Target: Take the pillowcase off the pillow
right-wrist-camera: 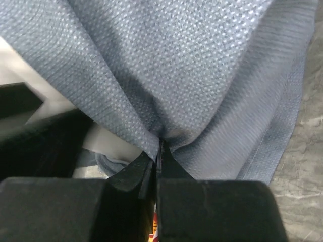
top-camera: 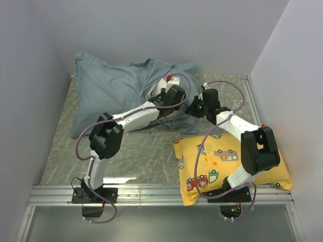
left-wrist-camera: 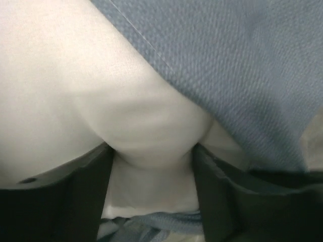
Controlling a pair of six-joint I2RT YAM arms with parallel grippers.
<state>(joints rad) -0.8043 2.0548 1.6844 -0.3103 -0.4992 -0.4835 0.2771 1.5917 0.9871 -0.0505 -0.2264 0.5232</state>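
Note:
The blue-grey pillowcase (top-camera: 111,85) lies crumpled at the back of the table and covers the pillow, which is almost hidden in the top view. My left gripper (top-camera: 166,101) reaches into its open end. In the left wrist view its jaws (left-wrist-camera: 151,171) pinch a bulge of the white pillow (left-wrist-camera: 101,91), with the pillowcase (left-wrist-camera: 242,60) draped over it at the upper right. My right gripper (top-camera: 192,108) is just right of the left one. It (right-wrist-camera: 159,151) is shut on a fold of the pillowcase (right-wrist-camera: 202,65). A strip of white pillow (right-wrist-camera: 108,141) shows beneath.
A yellow pillow with a cartoon-car print (top-camera: 227,156) lies at the front right under the right arm. White walls close in the table on the left, back and right. The grey marbled tabletop (top-camera: 146,151) shows between the arms. The left arm's dark body (right-wrist-camera: 35,136) fills the right wrist view's left side.

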